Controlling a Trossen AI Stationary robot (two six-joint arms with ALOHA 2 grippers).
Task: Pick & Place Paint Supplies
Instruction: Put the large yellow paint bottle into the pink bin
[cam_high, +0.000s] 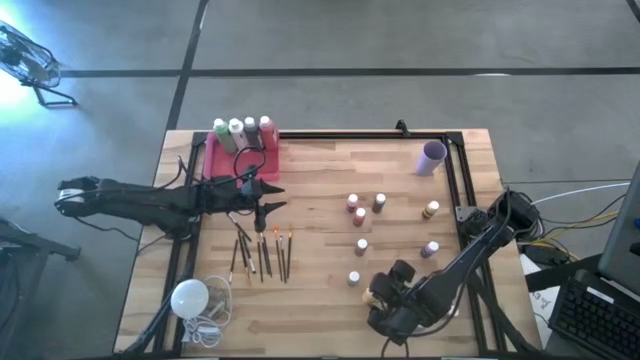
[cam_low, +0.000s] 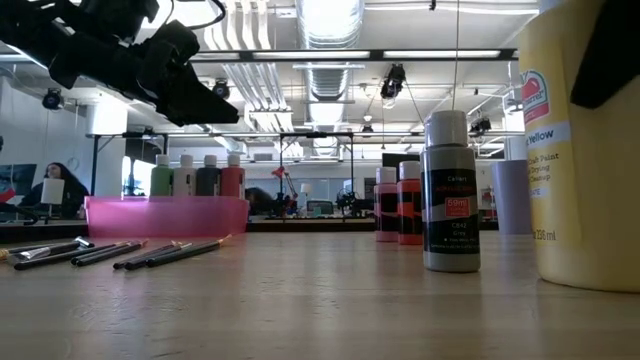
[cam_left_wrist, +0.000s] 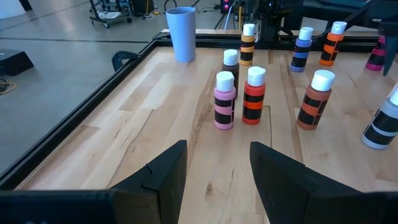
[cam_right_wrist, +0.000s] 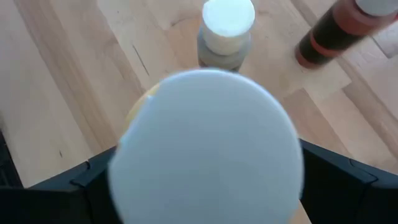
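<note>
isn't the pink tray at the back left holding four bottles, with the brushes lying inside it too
Not quite. The pink tray does hold four bottles, but the brushes are not in it. The high view shows them lying on the bare wooden table, in front of the tray, near the left gripper.

Setting: robotics lab or workshop in an open industrial hall. Low view shows exposed ceiling ducts (cam_low: 330, 60), strip lighting, metal-framed stations farther back, and a seated person (cam_low: 55, 190) at a distant desk. High view shows a butcher-block table (cam_high: 320, 215) with a black rail frame on a grey concrete floor (cam_high: 400, 40), cables and a keyboard (cam_high: 595, 320) past its right edge.
</note>
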